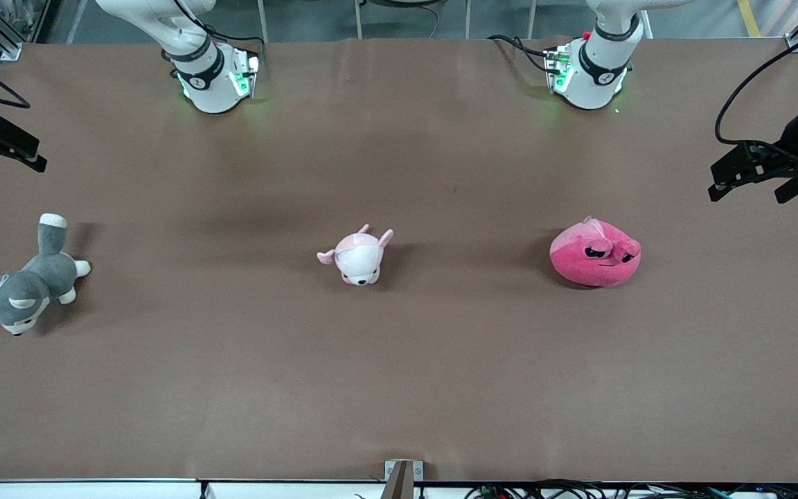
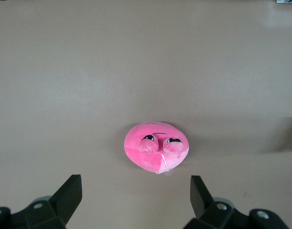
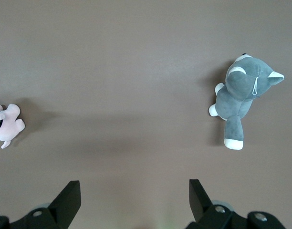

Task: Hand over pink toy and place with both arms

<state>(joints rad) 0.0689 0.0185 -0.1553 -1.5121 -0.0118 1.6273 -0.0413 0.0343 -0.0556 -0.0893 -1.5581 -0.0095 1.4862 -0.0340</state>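
Note:
The pink toy [image 1: 594,253], a round magenta plush with droopy dark eyes, lies on the brown table toward the left arm's end. The left wrist view shows the pink toy [image 2: 156,146] on the table below the camera, apart from the fingers. My left gripper [image 1: 751,187] hangs open and empty in the air at that end of the table, beside the toy and well apart from it. In its own wrist view the left gripper [image 2: 135,188] holds nothing. My right gripper [image 1: 1,156] hangs open and empty above the right arm's end of the table. In its wrist view the right gripper [image 3: 135,188] is over bare table.
A small pale pink-and-white plush [image 1: 357,255] lies mid-table. A grey-and-white plush dog [image 1: 25,281] lies toward the right arm's end; both show in the right wrist view as the dog [image 3: 241,90] and the pale plush [image 3: 5,125]. The brown table [image 1: 399,388] spreads wide around them.

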